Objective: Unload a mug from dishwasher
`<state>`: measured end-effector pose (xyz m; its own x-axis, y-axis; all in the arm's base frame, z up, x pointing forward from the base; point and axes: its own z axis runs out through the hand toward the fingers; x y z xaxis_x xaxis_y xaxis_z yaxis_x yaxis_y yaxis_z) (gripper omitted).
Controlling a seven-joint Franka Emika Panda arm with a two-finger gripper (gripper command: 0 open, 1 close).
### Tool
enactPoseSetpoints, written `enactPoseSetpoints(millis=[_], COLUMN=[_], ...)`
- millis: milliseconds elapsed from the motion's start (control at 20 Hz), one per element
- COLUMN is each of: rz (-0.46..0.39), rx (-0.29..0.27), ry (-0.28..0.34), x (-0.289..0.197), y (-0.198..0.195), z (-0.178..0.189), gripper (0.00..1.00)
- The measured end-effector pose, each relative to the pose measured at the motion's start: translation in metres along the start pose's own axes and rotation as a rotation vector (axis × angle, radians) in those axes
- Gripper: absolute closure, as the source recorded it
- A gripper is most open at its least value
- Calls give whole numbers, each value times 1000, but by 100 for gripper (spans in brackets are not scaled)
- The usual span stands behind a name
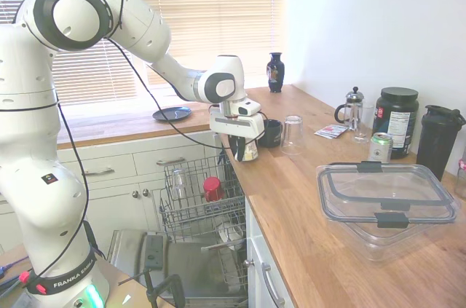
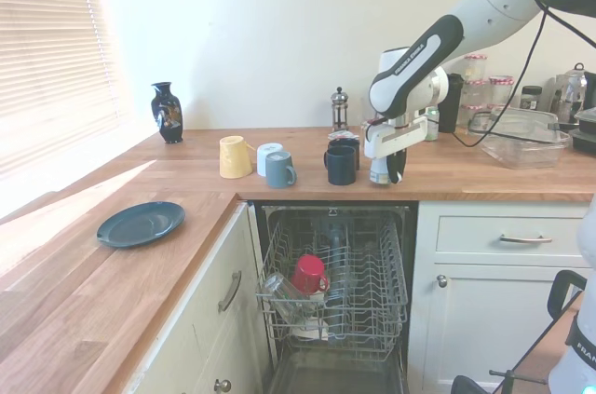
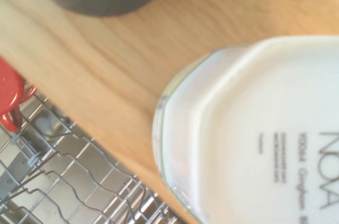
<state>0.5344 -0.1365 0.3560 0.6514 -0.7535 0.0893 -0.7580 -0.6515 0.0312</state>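
The white-cream mug [image 1: 250, 151] [image 2: 379, 171] is upside down at the counter's front edge, right above the open dishwasher [image 2: 337, 273]. My gripper [image 1: 243, 146] [image 2: 387, 167] is shut on it from above. The wrist view shows the mug's printed pale base [image 3: 254, 128] filling the lower right of the frame over the wooden counter. I cannot tell whether the mug rests on the wood or hangs just above it. The dishwasher's grey wire rack [image 1: 198, 202] [image 3: 69, 181] is pulled out over the dropped door.
A red cup [image 1: 212, 188] [image 2: 308, 274] stands in the rack. A dark mug [image 1: 271, 133] [image 2: 341, 164] and an upturned glass [image 1: 293, 135] stand just beside the gripper. A yellow mug [image 2: 233, 156], blue mugs [image 2: 277, 169], a dark plate [image 2: 140, 223] and a plastic container [image 1: 386, 195] share the counter.
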Motion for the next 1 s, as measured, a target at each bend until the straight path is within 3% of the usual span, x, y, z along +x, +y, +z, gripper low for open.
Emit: enactPoseSetpoints(millis=[850,900,1000], rz=[-13,-6,8], rx=[-68,-69,-72], ry=[-37,-36,-36], x=[27,29,31], y=[-24,-24,-21], z=[23,23,24], gripper=[100,0,0])
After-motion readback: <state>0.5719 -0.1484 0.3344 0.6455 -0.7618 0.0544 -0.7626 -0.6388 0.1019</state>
